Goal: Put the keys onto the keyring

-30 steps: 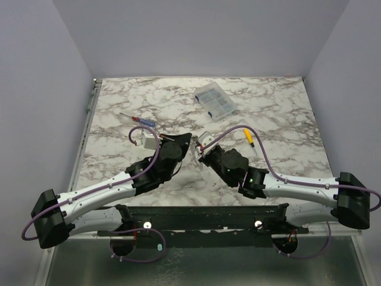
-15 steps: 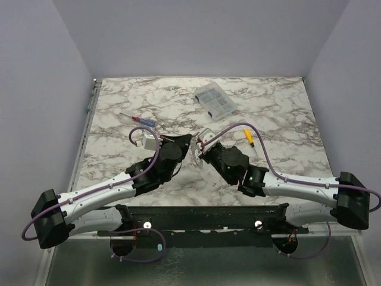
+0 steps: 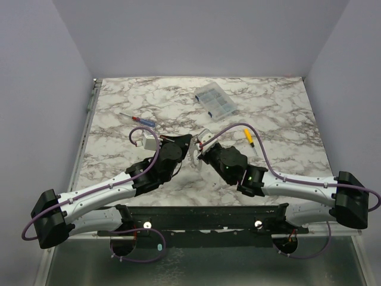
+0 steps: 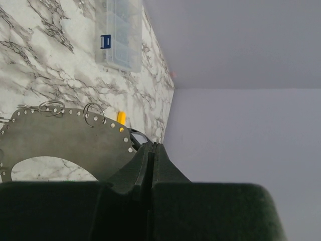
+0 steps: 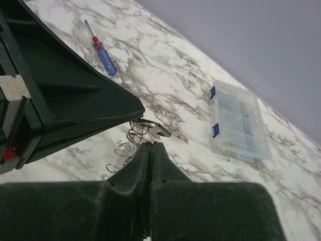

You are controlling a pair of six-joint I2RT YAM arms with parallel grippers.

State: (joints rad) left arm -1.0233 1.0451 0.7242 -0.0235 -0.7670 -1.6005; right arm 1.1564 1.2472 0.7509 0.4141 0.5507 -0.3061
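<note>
Both jaws closed, tips meeting beside the keys (image 5: 152,129)

On the table (image 3: 286,113): left gripper (image 4: 152,148) and right gripper (image 5: 150,146) tip to tip at centre, keys (image 5: 150,128) between; box (image 3: 215,100) behind; left screwdriver (image 3: 138,118) and right screwdriver (image 3: 249,139) flanking.

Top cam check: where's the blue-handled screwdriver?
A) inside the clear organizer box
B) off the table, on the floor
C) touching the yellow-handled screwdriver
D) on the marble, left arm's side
D: the blue-handled screwdriver lies flat on the marble beyond the left arm, well apart from the yellow-handled screwdriver and the clear organizer box.
</note>
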